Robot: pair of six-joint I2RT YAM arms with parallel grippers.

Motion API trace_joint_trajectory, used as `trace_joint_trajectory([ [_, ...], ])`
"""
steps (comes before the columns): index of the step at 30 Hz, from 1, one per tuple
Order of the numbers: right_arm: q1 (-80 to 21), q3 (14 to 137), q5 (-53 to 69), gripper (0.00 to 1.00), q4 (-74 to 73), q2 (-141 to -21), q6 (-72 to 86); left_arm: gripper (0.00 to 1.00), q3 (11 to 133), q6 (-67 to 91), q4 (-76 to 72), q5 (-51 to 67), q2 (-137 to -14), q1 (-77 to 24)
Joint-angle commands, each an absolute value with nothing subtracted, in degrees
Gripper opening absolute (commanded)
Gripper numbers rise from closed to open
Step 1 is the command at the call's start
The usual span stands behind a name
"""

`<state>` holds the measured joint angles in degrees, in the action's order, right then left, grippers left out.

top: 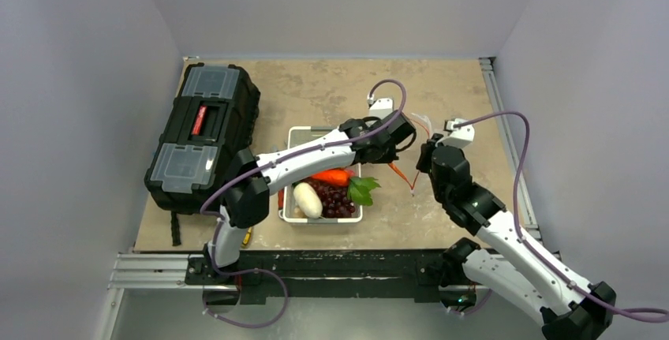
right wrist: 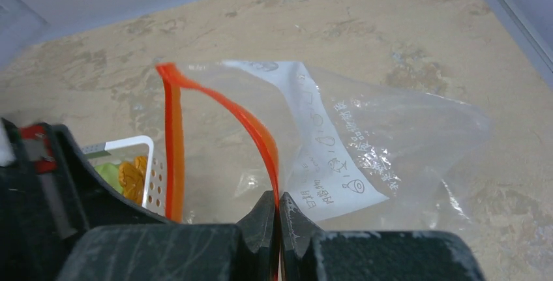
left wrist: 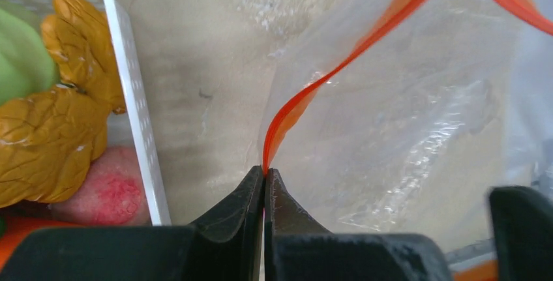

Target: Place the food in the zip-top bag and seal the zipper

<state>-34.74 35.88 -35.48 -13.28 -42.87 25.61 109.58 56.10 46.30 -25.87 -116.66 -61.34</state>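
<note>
With left hand (left wrist: 264, 177) and right hand (right wrist: 278, 203) each clamped on the zipper (left wrist: 339, 66), we are spreading the bag (right wrist: 404, 131) open just right of the tray (left wrist: 140, 118), where the food (top: 335, 198) is waiting; next one hand must release to fetch it.

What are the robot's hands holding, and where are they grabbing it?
Both hold the zip-top bag. The left gripper and the right gripper each pinch its red-orange zipper at the mouth.

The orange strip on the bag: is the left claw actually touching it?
Touching. Left wrist view shows the left gripper clamped shut on the zipper.
</note>
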Motion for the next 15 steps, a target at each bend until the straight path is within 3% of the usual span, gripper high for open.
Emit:
trace_joint_trajectory([
  [1, -34.5, 35.0, -37.3, 0.0, -11.6, -41.1, 26.6, 0.0, 101.8, 58.4, 34.6, -11.3, -110.9, -57.9],
  [4, -34.5, 34.7, -35.2, 0.0, -10.7, -41.9, 25.9, 0.0, 94.6, 58.4, 23.5, -1.0, -108.9, -56.4],
  [6, -34.5, 35.1, -34.8, 0.0, -11.0, -43.0, 25.7, 0.15, 92.7, 57.7, 21.1, 2.5, -108.3, -56.3],
  [7, -34.5, 35.2, -34.8, 0.0, -11.1, -43.8, 25.7, 0.3, 92.2, 56.7, 20.7, 3.2, -107.8, -56.3],
  [9, -34.5, 35.2, -34.3, 0.0, -11.2, -44.4, 25.7, 0.5, 90.2, 54.9, 19.1, 4.7, -105.8, -56.3],
  [15, -34.5, 34.6, -32.2, 0.0, -10.7, -44.8, 25.3, 0.83, 83.7, 47.9, 19.2, 5.5, -95.6, -56.2],
])
